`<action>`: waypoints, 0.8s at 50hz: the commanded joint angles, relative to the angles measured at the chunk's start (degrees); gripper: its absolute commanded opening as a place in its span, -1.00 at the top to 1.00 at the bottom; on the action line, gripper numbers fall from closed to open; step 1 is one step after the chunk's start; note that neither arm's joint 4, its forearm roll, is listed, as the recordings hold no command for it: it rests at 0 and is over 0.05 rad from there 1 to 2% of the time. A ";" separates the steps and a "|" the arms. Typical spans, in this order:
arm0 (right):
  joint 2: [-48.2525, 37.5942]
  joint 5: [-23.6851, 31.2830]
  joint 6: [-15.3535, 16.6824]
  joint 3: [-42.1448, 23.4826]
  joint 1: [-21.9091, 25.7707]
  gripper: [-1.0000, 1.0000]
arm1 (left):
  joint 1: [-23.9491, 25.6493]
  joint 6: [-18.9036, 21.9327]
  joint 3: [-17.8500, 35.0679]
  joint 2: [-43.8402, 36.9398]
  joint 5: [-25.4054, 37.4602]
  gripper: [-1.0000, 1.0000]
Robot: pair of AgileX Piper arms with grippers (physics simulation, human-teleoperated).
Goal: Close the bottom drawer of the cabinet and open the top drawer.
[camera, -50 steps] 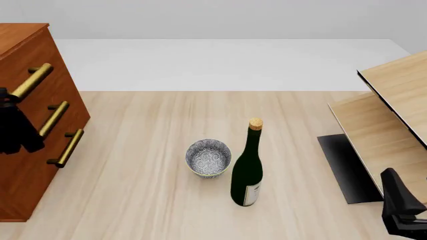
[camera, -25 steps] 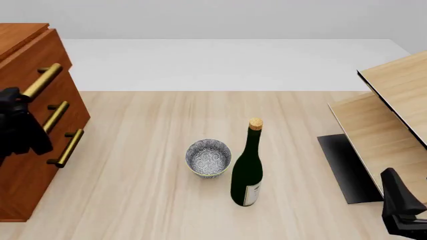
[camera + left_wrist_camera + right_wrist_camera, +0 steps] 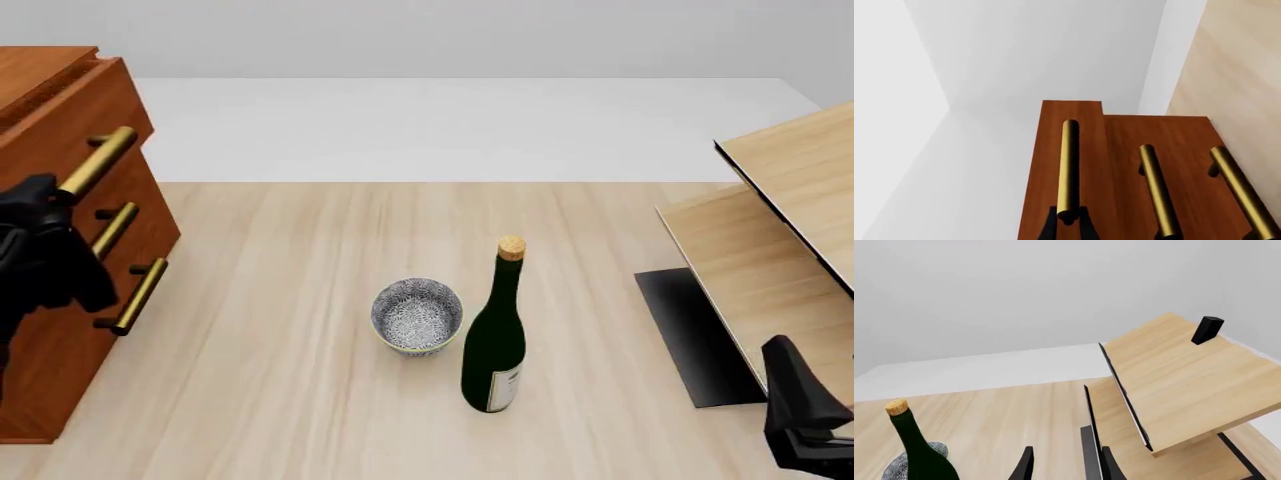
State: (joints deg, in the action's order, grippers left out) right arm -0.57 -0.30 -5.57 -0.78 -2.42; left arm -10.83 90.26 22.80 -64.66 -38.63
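The cabinet (image 3: 54,330) stands at the table's left edge, reddish-brown with three brass bar handles. Its top drawer (image 3: 74,115) juts out a little past the two below; in the left wrist view its front (image 3: 1054,150) stands proud of the rest. My left gripper (image 3: 60,192) is shut on the near end of the top drawer's handle (image 3: 1069,165), one finger on each side. The bottom drawer (image 3: 67,350) sits flush with the middle one, and its handle (image 3: 1244,190) is free. Far from the cabinet, my right gripper (image 3: 790,378) hovers open and empty at the near right corner.
A patterned bowl (image 3: 416,315) and a dark green corked bottle (image 3: 497,335) stand mid-table. Pale wood boards (image 3: 781,230) lean over a black base (image 3: 694,335) at the right. The right wrist view shows the boards (image 3: 1181,385), the bottle (image 3: 917,452) and a black block (image 3: 1206,330).
The top drawer has slid out of the cabinet towards the right, and my left gripper moved with it on the handle. The right arm has stayed put.
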 commanded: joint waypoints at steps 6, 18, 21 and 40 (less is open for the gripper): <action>-0.14 -0.09 -0.23 -0.05 -0.10 -1.00 | 5.74 0.90 2.55 -0.39 -0.28 1.00; -0.21 -0.19 -0.38 -0.02 -0.21 -1.00 | 6.20 1.23 3.02 -2.06 -1.68 1.00; -0.12 -0.11 -0.35 -0.02 -0.13 -1.00 | 6.08 1.26 2.88 -2.49 -2.03 1.00; 0.03 0.01 -0.33 -0.03 -0.09 -1.00 | 5.56 0.79 3.07 -1.59 -0.90 -1.00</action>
State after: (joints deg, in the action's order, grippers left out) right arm -0.62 -0.38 -5.89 -0.78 -2.55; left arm -5.66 91.01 25.23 -66.14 -39.59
